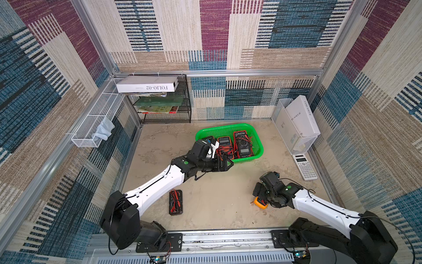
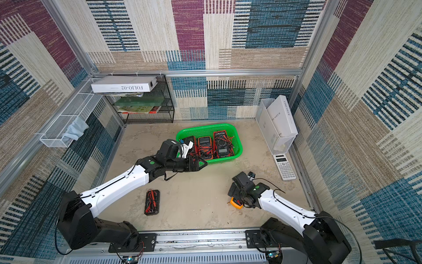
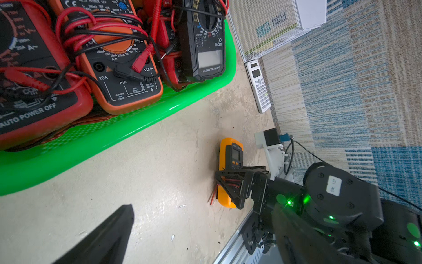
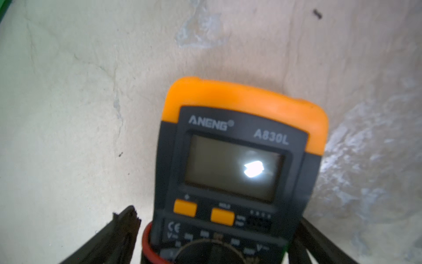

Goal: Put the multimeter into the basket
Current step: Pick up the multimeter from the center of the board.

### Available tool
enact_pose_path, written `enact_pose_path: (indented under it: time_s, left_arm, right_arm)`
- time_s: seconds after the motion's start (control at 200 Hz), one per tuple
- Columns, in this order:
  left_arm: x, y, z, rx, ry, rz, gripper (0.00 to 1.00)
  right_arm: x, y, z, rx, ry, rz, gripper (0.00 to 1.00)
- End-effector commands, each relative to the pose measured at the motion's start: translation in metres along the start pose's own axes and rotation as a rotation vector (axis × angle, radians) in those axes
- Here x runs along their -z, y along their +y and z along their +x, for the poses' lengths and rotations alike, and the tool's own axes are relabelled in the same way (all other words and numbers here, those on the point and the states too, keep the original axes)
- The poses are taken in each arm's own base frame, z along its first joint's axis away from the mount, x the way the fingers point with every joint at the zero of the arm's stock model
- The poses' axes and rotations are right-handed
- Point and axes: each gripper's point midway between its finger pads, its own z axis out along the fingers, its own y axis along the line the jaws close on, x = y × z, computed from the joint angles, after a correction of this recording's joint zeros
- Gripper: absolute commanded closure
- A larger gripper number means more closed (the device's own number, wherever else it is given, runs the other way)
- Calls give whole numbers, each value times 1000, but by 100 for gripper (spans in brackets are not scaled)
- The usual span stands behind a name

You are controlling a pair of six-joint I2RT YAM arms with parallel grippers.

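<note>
The bright green basket (image 1: 228,128) stands at the back middle of the table, seen close in the left wrist view (image 3: 118,134). Four multimeters with red and black leads lie in it, two of them stacked. An orange and grey multimeter (image 4: 242,160) lies flat on the table at the front right (image 1: 260,203). My right gripper (image 4: 215,228) is down over it, one finger (image 4: 127,219) on each side, a small gap still showing on one side. My left gripper (image 1: 228,162) hovers open and empty at the basket's near rim. A black multimeter (image 1: 175,202) wrapped in red leads lies front left.
A white calculator (image 1: 304,166) lies by the right wall. Behind it a white mesh holder (image 1: 303,142) carries white boxes. A black mesh rack (image 1: 164,102) with books fills the back left corner. A white wire basket (image 1: 96,123) hangs on the left wall.
</note>
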Motion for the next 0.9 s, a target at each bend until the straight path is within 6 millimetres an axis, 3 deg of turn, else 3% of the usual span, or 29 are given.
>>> enact_pose_path:
  time_s: [0.0, 0.175, 0.281, 0.536, 0.892]
  left_arm:
    - [-1, 0, -2, -21, -8, 2, 0]
    - [1, 2, -3, -28, -15, -13, 0]
    - [2, 4, -3, -30, -17, -25, 0]
    - [7, 12, -2, -31, -27, -60, 0]
    - [14, 26, -14, -12, -49, -108, 0]
  right_arm:
    - [-1, -7, 2, 1, 1, 33, 8]
    - [4, 1, -3, 6, -19, -9, 27]
    - [9, 7, -6, 13, -26, -29, 32]
    - [26, 27, -19, 69, -58, -78, 38]
    - [70, 74, -48, 213, -128, -168, 38]
